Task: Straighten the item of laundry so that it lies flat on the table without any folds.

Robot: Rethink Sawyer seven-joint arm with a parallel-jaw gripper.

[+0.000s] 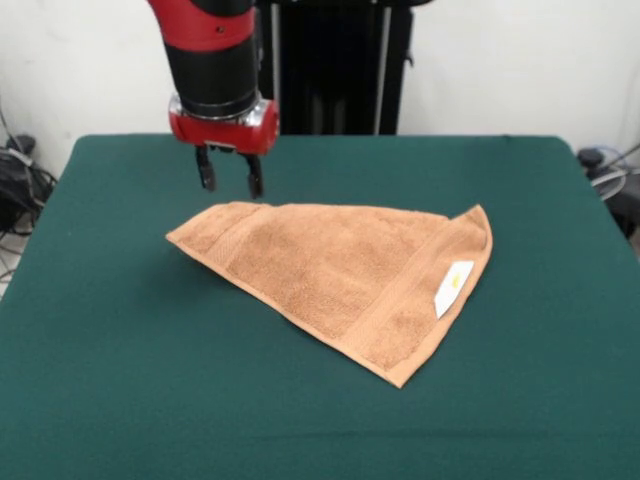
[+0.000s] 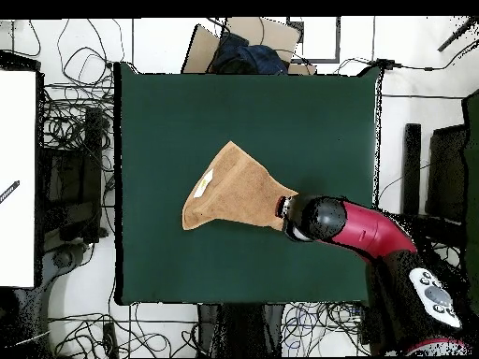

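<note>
The orange-tan towel (image 1: 340, 275) (image 2: 234, 190) lies on the dark green table (image 1: 150, 380) (image 2: 299, 112), folded over into a rough triangle. A woven band and a small white label (image 1: 453, 288) (image 2: 200, 188) show near its right side in the front view. My gripper (image 1: 229, 180) (image 2: 281, 208) hangs just above the towel's far left corner, fingers (image 1: 206, 168) apart and pointing down, with nothing between them. From overhead the red arm (image 2: 360, 229) covers that corner of the towel.
Cables, boxes and dark equipment (image 2: 70, 178) lie on the floor around the table. A white surface (image 2: 17, 178) stands at the left edge of the overhead view. Green cloth shows on all sides of the towel.
</note>
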